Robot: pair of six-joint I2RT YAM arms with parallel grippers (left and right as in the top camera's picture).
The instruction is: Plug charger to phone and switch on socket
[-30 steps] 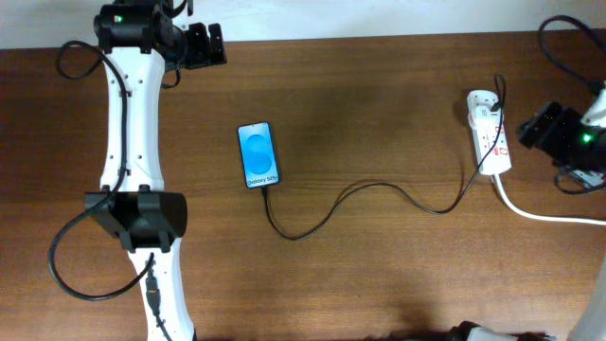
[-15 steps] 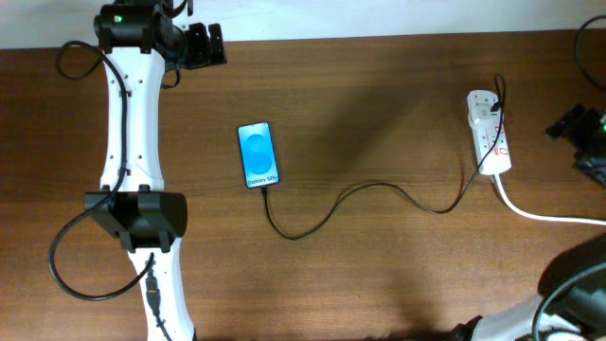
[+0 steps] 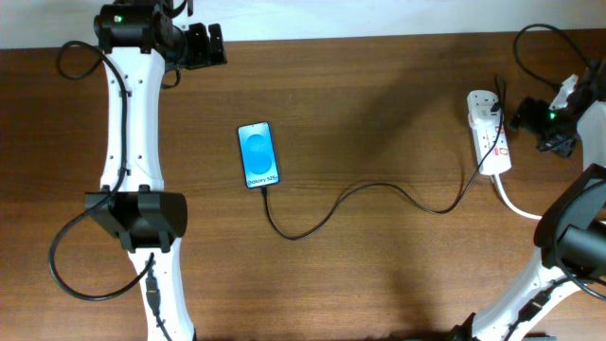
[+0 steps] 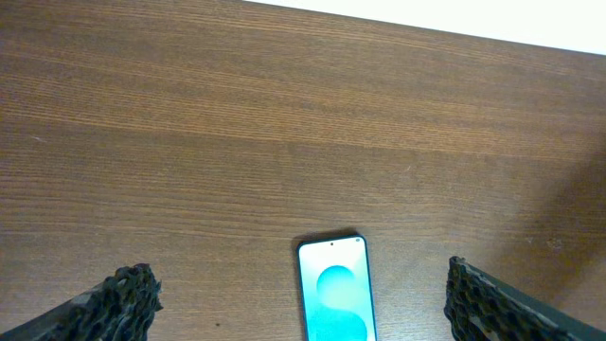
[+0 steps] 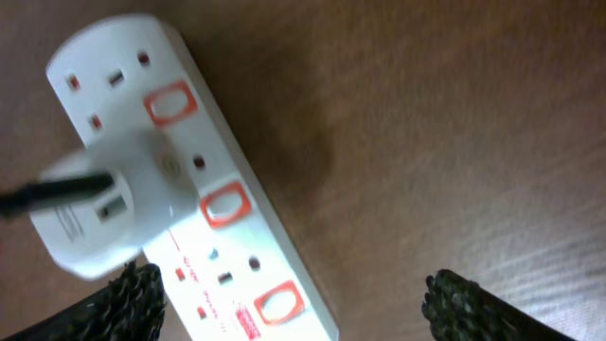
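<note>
Fingers (image 4: 123, 301) of the left gripper (image 3: 213, 44) stand spread wide with nothing between them, at the far-left back of the table (image 3: 379, 284). The phone (image 3: 258, 154) lies flat to the right of that arm and nearer the front, screen up and lit blue. It looks slim, light and glassy, so probably slick and easy to scratch. A hold across its long edges would be safest. The charger (image 3: 379, 188) meets the phone's bottom edge and runs rightward in loose curves over the wood. Whether its tip is fully seated is too small to tell. Being thin and limp, the cable would sag wherever it is pinched, so the place to take it is just behind the tip. Its other end rises to a white plug head (image 5: 104, 218) sitting in the socket (image 3: 488, 133). The socket's red-rimmed switches (image 5: 224, 204) run in a row along one side. The strip looks light enough to skid under a sideways push, so a straight downward press suits a rocker best. The right gripper (image 3: 523, 118) hovers just beside the socket, its fingers (image 5: 464, 301) parted and holding nothing.
</note>
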